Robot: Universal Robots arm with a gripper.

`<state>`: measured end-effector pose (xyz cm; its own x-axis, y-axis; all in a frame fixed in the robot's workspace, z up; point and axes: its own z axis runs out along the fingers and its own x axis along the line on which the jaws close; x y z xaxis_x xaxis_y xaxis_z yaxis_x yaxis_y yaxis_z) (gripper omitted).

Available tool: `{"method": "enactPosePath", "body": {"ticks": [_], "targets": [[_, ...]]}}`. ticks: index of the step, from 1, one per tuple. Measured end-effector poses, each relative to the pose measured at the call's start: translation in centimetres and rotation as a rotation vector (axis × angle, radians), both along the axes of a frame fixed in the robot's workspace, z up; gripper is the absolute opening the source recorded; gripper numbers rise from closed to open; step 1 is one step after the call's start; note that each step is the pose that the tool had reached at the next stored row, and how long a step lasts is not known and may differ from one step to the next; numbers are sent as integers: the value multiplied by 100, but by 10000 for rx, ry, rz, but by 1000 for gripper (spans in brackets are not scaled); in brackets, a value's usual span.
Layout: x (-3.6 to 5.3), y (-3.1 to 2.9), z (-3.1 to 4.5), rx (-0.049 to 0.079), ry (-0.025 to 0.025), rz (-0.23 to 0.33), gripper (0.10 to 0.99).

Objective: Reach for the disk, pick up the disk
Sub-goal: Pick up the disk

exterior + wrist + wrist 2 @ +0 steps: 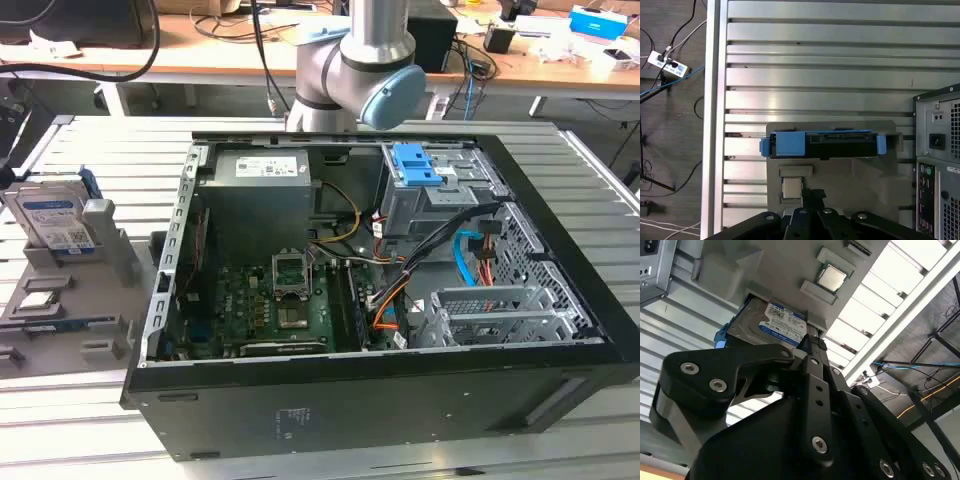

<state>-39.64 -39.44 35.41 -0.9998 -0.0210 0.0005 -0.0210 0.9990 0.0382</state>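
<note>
At the exterior view's left, the disk [52, 218] stands on edge in a grey holder [105, 240] on the table [100, 150], beside the open computer case [350, 410]. In the first wrist view the tool [813, 194], pressed together, hangs near the disk without contact.

a slatted metal table [95, 150] bears an open black computer case [400, 400] and a grey holder [105, 235].

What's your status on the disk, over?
Gripper near disk, not touching. Disk standing on edge in grey holder. Nothing seen in the way.
</note>
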Motion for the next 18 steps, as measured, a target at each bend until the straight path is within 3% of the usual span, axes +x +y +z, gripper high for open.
{"method": "enactPosePath", "body": {"ticks": [12,14,18], "targets": [[0,0,0,0,0,1847,106],[0,0,0,0,0,2659,106],[0,0,0,0,0,3279,106]]}}
